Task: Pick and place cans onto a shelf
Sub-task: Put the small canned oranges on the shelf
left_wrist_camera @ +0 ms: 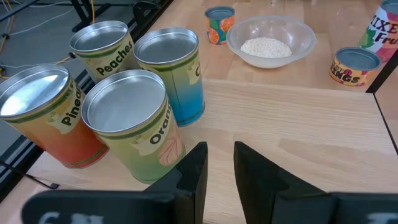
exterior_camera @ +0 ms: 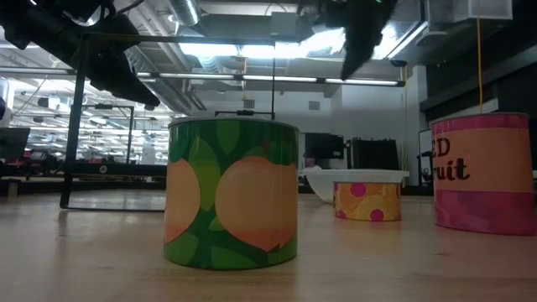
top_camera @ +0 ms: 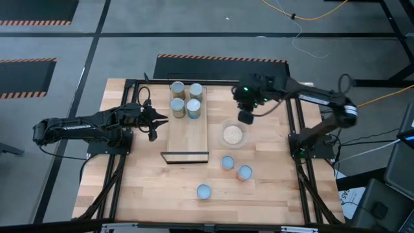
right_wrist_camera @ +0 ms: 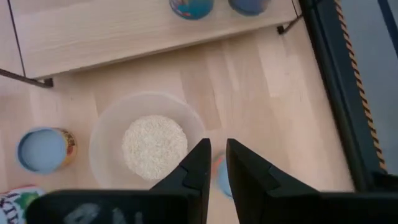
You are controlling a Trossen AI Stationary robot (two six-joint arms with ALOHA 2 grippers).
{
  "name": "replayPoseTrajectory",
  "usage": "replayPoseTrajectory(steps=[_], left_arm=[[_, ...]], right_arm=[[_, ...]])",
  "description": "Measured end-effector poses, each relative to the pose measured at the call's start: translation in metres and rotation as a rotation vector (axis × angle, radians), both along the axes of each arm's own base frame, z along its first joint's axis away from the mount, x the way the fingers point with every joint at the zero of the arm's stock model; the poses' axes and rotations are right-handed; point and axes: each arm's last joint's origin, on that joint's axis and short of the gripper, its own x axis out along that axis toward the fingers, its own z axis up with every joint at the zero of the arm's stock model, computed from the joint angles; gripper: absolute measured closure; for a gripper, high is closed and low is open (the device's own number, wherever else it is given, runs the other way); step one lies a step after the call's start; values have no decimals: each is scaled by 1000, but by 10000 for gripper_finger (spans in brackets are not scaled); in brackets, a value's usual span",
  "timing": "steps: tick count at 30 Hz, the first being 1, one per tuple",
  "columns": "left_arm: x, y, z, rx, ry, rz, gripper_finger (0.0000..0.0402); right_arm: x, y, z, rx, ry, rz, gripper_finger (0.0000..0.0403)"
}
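Four cans [top_camera: 185,98] stand upright at the far end of the light-wood shelf [top_camera: 189,134]; they also show in the left wrist view [left_wrist_camera: 127,118]. Three cans [top_camera: 227,162], [top_camera: 244,172], [top_camera: 203,191] stand on the table near the front. My left gripper [top_camera: 159,122] hovers at the shelf's left edge beside the four cans, empty, its fingers [left_wrist_camera: 219,167] only a narrow slit apart. My right gripper [top_camera: 246,117] hangs high over the far right side of the bowl, empty, its fingers [right_wrist_camera: 217,163] nearly together. Another can [right_wrist_camera: 219,179] lies mostly hidden behind them.
A clear bowl [top_camera: 233,134] of beige grains stands right of the shelf. The shelf's thin black frame [top_camera: 185,156] rises at its near end. Black rails [top_camera: 294,123] run along the table's sides. Bare board lies between the four cans and the frame.
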Motion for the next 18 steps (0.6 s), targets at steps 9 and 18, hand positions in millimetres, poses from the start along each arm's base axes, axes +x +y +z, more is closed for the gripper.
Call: replayPoseTrajectory(steps=[9, 18], left_arm=[[0, 0, 0, 0, 0, 0, 331], [0, 0, 0, 0, 0, 0, 331]], right_arm=[[-45, 14, -36, 12, -101, -32, 347], [-74, 5, -60, -76, -170, -5, 235]])
